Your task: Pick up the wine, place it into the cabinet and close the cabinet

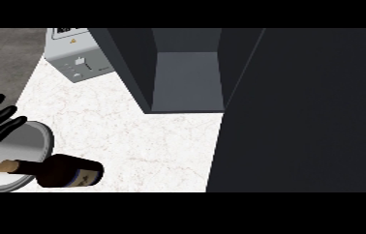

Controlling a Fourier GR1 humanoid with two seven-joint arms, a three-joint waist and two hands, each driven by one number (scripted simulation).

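The wine bottle (68,172) stands upright at the lower left of the counter. It is dark glass with a light beige label, and its cork end shows at the left. The neck crosses a grey round shape with a dark rim (28,143); I cannot tell what that shape is. Just above it, at the left edge, my left hand (10,116) shows only as spread black fingers, apart from the bottle and holding nothing. The cabinet (187,80) stands open at the top centre, its grey inside bare. Its dark door (293,112) fills the right side. My right hand is out of sight.
A grey appliance (75,54) with small buttons stands at the back left, beside the cabinet's left wall. White marbled counter (143,136) stretches between the bottle and the cabinet. The open door hides everything at the right.
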